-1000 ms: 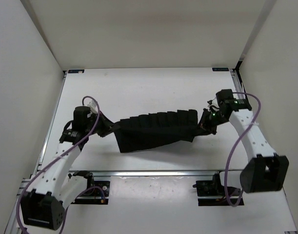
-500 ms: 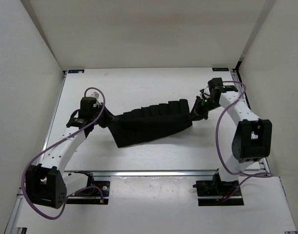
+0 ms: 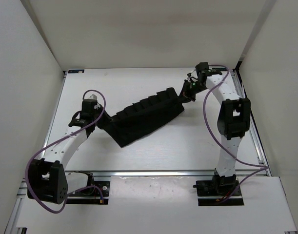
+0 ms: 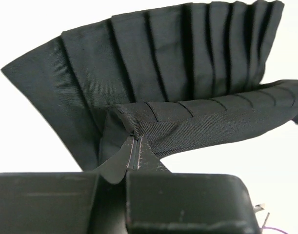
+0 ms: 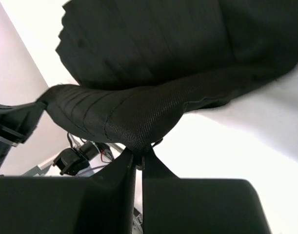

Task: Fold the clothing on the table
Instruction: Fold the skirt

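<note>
Near me, my left gripper (image 3: 102, 122) is pressed together on the near-left end of the clothing (image 3: 144, 116). The pleated cloth stretches diagonally over the table (image 3: 129, 85) to the far right. There my right gripper (image 3: 186, 95) pinches its other end. From above, I can hardly separate the black fingertips from the black cloth.

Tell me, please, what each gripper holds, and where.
The pleated black fabric garment: left gripper pinches its left end, right gripper its right end.
</note>
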